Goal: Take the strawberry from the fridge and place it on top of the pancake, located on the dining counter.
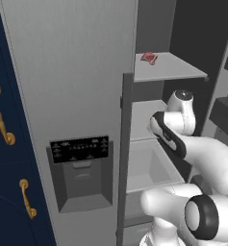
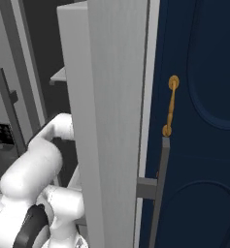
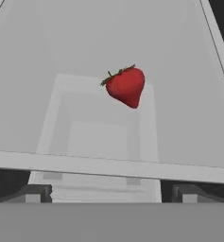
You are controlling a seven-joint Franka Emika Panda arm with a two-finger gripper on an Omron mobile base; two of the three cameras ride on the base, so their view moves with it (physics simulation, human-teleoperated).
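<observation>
In the hand view the strawberry (image 3: 126, 86), small and bright red with a green top, lies on a grey fridge shelf (image 3: 189, 113). My gripper (image 3: 111, 194) is open, its two dark fingertips (image 3: 34, 193) wide apart at the bottom, with nothing between them. The strawberry is ahead of the fingers, clear of both. In the left base view the grey fridge (image 1: 67, 72) has its right side open, and my white arm (image 1: 202, 153) reaches in at the middle shelf level. The pancake and the dining counter are out of view.
A flat pinkish-red meat piece (image 1: 148, 58) lies on the upper shelf. The opened fridge door (image 2: 111, 121) stands edge-on to the right of my arm. Navy cabinets with gold handles (image 2: 171, 104) flank the fridge. A drawer bin (image 1: 151, 166) sits below the middle shelf.
</observation>
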